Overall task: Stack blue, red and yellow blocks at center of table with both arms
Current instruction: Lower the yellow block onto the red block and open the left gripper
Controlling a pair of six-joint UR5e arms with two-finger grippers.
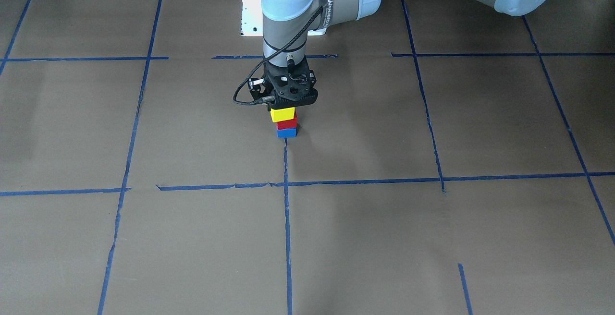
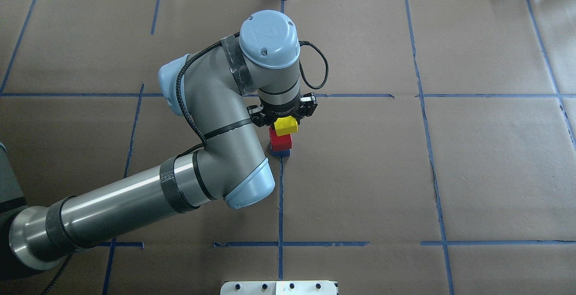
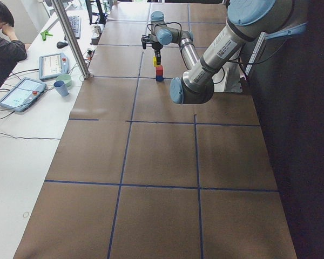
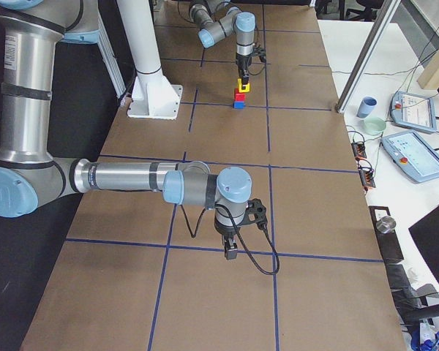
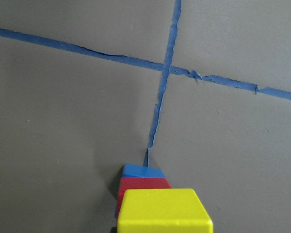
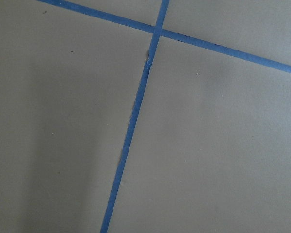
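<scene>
A blue block lies at the table's center on a blue tape line. A red block sits on it. A yellow block is held just above, offset slightly to one side. My left gripper points straight down over the stack and is shut on the yellow block; its fingers are mostly hidden. The left wrist view shows the yellow, red and blue blocks in a column. My right gripper hangs over bare paper far from the stack, and I cannot tell whether it is open.
Brown paper with a blue tape grid covers the table. The white robot base plate is at the near edge. A side bench holds tablets and a blue cup, with a person seated there.
</scene>
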